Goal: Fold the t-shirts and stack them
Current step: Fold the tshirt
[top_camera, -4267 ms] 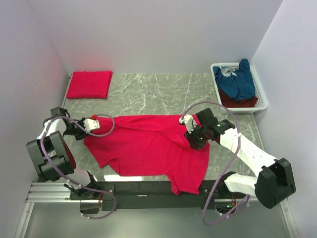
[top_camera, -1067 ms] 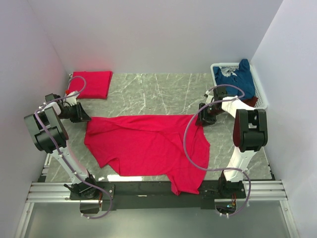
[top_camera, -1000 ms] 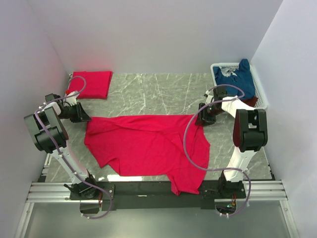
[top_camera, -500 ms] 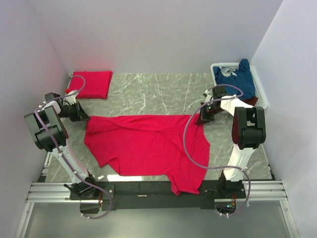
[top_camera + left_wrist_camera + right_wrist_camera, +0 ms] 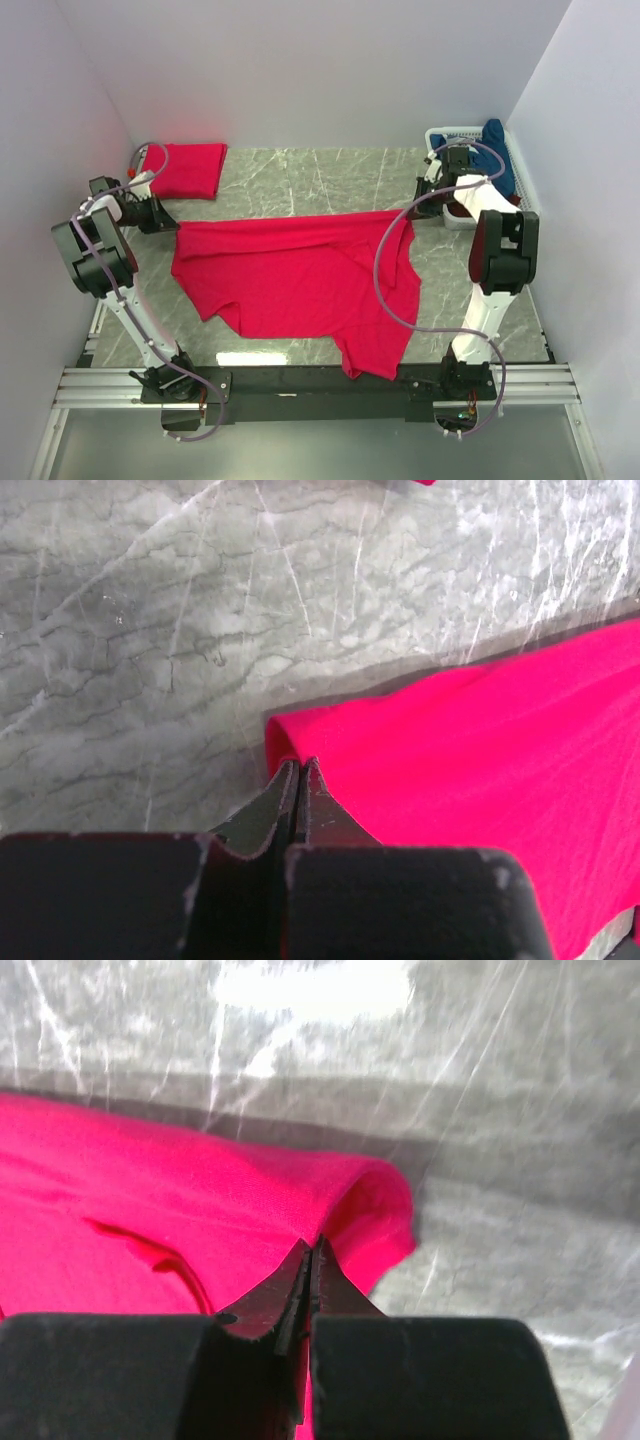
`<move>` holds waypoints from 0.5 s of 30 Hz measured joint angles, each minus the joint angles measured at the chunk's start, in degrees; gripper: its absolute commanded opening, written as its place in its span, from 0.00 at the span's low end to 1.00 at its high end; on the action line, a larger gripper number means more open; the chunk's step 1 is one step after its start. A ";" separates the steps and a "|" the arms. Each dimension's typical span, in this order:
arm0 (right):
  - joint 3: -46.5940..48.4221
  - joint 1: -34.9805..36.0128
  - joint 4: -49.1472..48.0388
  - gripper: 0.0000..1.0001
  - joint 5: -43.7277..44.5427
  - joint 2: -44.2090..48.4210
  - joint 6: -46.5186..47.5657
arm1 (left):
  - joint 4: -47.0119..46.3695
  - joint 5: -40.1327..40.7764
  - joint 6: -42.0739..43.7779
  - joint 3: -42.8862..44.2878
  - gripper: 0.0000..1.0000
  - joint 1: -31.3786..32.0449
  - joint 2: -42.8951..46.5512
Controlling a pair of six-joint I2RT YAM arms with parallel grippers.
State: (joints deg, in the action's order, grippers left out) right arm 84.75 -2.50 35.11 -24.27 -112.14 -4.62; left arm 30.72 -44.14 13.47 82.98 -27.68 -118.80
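A bright red t-shirt (image 5: 300, 280) lies spread and rumpled across the middle of the marble table, its near end hanging over the front edge. My left gripper (image 5: 163, 222) is shut on its far left corner (image 5: 290, 742), held just above the table. My right gripper (image 5: 413, 215) is shut on its far right corner (image 5: 345, 1205). The far edge runs taut between both grippers. A folded bright red t-shirt (image 5: 183, 169) lies at the far left corner. A navy blue t-shirt (image 5: 488, 152) and a darker red one sit in the basket, the darker red one mostly hidden.
A white basket (image 5: 452, 217) stands at the far right against the wall, next to my right arm. Walls close in the table on the left, back and right. A metal rail (image 5: 300, 385) with the arm bases runs along the front edge.
Both grippers have moved toward the back of the table, pulling the shirt's far edge with them. The shirt has slid away from the front edge and its far edge is straighter.
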 measured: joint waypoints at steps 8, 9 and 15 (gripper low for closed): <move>3.21 0.11 -0.57 0.00 2.43 -5.60 -0.26 | -2.23 0.39 -2.14 1.36 0.01 0.79 -1.95; 3.72 0.15 -0.72 0.00 2.71 -6.21 -0.26 | -2.64 0.48 -2.23 1.68 0.01 1.09 -2.05; 11.17 0.66 0.11 0.27 4.83 -10.08 -0.46 | -4.52 1.20 -3.63 5.99 0.39 2.38 -4.61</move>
State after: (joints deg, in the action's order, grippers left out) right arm 95.92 -1.85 35.22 -19.44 -122.21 -5.08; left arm 26.20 -42.94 9.85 88.97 -25.30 -123.42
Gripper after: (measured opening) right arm 0.098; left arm 0.310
